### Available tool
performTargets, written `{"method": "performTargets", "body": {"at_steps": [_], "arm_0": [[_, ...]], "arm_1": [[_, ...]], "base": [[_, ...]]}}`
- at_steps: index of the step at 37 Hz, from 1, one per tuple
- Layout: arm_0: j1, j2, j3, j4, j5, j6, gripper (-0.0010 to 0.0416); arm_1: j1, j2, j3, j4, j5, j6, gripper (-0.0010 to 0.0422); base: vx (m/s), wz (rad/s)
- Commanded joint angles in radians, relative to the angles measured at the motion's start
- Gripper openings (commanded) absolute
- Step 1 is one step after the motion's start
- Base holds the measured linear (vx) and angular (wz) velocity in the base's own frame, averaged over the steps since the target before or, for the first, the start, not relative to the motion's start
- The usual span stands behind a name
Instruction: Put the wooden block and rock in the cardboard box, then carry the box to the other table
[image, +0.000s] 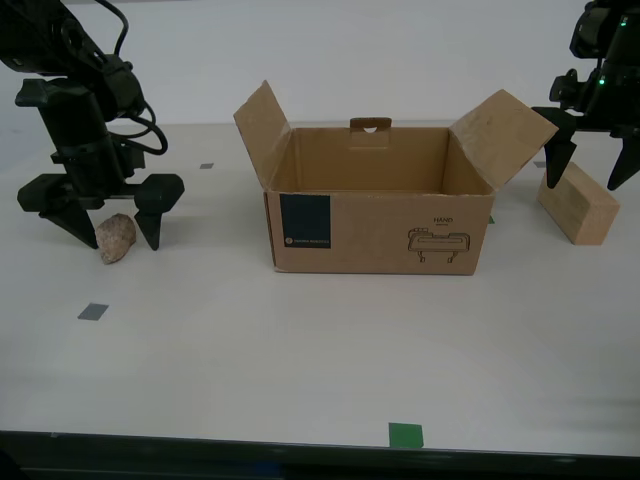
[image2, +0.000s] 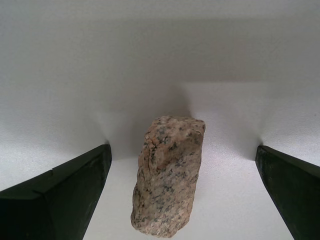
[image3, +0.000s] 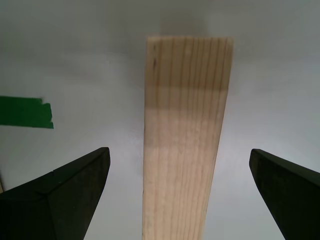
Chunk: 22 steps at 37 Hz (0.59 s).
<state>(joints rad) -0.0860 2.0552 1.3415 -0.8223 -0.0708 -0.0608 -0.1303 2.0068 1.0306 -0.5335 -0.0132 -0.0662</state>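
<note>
On the table either side of the cardboard box (image: 375, 205), my second gripper (image: 105, 215) straddles the rock (image: 116, 238) and my first gripper (image: 590, 165) straddles the wooden block (image: 578, 203), both wide open, holding nothing; I should lower until the fingers flank each squarely, then close

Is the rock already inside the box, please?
No, the rock lies on the table at the exterior view's left, apart from the box, between my second gripper's open jaws.
</note>
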Motion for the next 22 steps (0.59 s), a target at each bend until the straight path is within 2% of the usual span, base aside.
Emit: {"method": "performTargets", "body": {"at_steps": [1, 7, 11, 13, 22], "arm_0": [[0.0, 0.001, 0.0, 0.018, -0.003, -0.005, 0.0389], [0.0, 0.037, -0.003, 0.014, -0.003, -0.003, 0.0389], [0.0, 0.078, -0.005, 0.014, -0.002, -0.003, 0.0389], [0.0, 0.09, -0.005, 0.015, -0.002, -0.003, 0.039], [0.001, 0.09, -0.005, 0.03, -0.002, -0.002, 0.039]], "arm_1": [[0.0, 0.003, -0.002, -0.008, 0.006, -0.002, 0.0398], [0.0, 0.003, -0.002, -0.005, 0.01, -0.001, 0.0398], [-0.001, 0.003, -0.002, -0.005, 0.055, -0.002, 0.0398], [-0.001, 0.003, -0.002, -0.008, 0.065, -0.002, 0.0398], [-0.001, 0.003, -0.002, -0.007, 0.067, -0.005, 0.0398]], "base": [[0.0, 0.0], [0.0, 0.0], [0.0, 0.0], [0.0, 0.0], [0.0, 0.0]]}}
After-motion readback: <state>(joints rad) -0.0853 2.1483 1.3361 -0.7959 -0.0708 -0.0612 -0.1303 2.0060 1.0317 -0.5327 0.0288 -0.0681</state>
